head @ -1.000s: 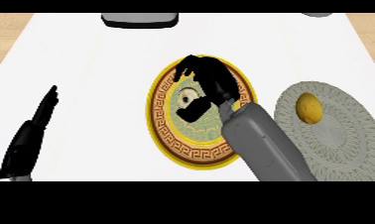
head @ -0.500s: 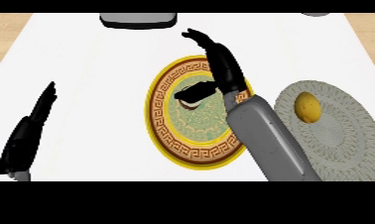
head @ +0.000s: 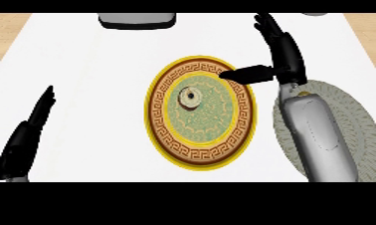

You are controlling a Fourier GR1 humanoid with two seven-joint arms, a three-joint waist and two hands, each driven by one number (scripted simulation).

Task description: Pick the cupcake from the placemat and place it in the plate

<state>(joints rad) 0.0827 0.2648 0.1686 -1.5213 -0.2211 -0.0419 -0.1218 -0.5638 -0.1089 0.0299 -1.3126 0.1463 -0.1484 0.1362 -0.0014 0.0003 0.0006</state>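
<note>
A: How far along does this look?

B: Judging by how things lie, the main step is done. The cupcake (head: 192,98) sits in the middle of the plate (head: 163,134), seen from above as a small round top, and nothing holds it.

A: And the placemat?

B: The placemat (head: 352,114) lies on the white surface (head: 88,69) just to the right of the plate, partly under the right forearm. I see no cupcake on it.

A: Where is the right hand?

B: The right hand (head: 283,55) is to the right of and farther away than the cupcake, clear of it. Its fingers are straight and spread apart, holding nothing; the thumb points left over the plate's far right rim.

A: So what is left?

B: Little, I think: perhaps only drawing that arm away.

A: The other hand?

B: The left hand (head: 33,119) rests open near the left edge, well apart from the plate.
</note>
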